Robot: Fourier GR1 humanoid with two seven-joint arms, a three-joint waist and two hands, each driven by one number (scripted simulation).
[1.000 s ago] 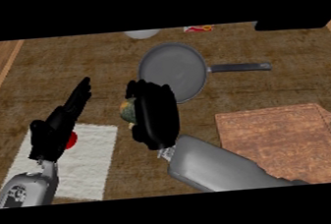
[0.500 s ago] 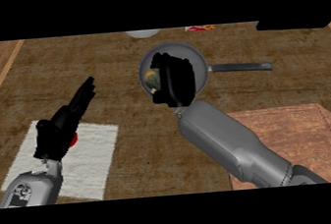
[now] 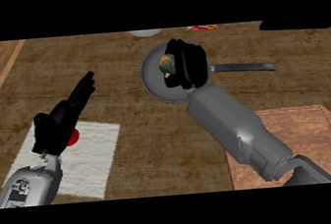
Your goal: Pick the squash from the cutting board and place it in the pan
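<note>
Green-yellow squash (image 3: 167, 64) shows over the grey pan (image 3: 152, 83), near 12 o'clock on the counter (image 3: 121, 58). It peeks out at the 9 o'clock side of the right hand (image 3: 188, 65). That hand's black fingers (image 3: 180, 48) curl round the squash and hide most of it. Whether the squash touches the pan's floor cannot be told. The pan's dark handle (image 3: 244, 67) points toward 3 o'clock. The grey right forearm runs down toward 5 o'clock, across a corner of the brown cutting board (image 3: 308, 132). At 8 o'clock the left hand (image 3: 62, 121) hangs with straight fingers, holding nothing, above a white cloth (image 3: 92, 156). A small red round thing (image 3: 74, 138) shows on the cloth, just beside it.
</note>
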